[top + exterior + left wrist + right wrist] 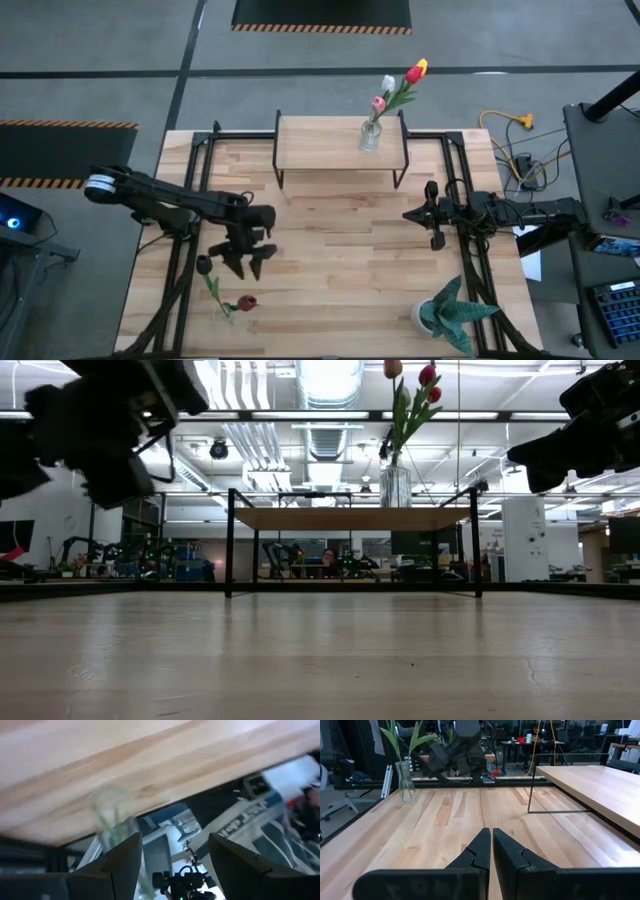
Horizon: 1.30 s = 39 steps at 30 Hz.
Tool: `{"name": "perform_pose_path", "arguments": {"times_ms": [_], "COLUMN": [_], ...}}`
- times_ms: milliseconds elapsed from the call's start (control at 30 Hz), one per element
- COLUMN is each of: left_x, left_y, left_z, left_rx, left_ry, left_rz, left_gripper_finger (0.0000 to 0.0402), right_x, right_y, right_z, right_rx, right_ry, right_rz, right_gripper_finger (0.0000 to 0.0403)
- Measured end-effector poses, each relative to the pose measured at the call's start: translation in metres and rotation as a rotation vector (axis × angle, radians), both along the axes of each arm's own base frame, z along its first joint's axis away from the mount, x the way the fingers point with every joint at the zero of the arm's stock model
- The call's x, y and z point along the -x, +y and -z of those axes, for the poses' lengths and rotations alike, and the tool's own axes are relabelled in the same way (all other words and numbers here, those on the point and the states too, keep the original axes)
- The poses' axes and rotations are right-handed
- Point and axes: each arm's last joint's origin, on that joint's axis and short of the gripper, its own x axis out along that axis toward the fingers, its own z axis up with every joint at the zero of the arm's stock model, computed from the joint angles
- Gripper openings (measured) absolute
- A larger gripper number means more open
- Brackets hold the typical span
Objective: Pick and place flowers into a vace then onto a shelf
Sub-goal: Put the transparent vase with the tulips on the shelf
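Nearest the front edge of the counter [330, 250] there's a spiky teal plant [452, 312] at the right corner, and over on the left a second glass vase [224, 303] with a couple of tulips [246, 302], one dark and one red. From above it's hard to say if that vase is upright or tipped, but the right wrist view shows it standing. Just behind it the left gripper [248, 262] hangs above the wood with its fingers spread and nothing between them. Across on the right side, well apart from everything, the right gripper [420, 215] has its fingers pressed together, empty, pointing toward the middle of the counter. At the back sits the shelf [320, 145], and on its right end stands a vase [370, 136] with the flowers [400, 85] in it, pink, white and red-yellow heads sticking up.
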Motion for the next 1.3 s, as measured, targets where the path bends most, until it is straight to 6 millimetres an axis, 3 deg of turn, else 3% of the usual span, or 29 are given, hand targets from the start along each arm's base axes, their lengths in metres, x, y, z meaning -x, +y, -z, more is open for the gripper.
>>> {"name": "perform_pose_path", "arguments": {"times_ms": [467, 1300], "left_x": [0.012, 0.015], "left_y": [-0.039, -0.059], "left_z": [-0.001, 0.011], "left_rx": [0.123, 0.141], "left_ry": [0.200, 0.324], "left_rz": [0.089, 0.136], "left_gripper_finger": [0.0212, 0.0212], "right_x": [0.000, 0.000], "right_y": [0.000, 0.000], "right_z": [0.000, 0.000], "right_rx": [0.000, 0.004], "right_ry": [0.000, 0.001], "right_rz": [0.000, -0.001], "right_gripper_finger": [0.0013, 0.0013]}}
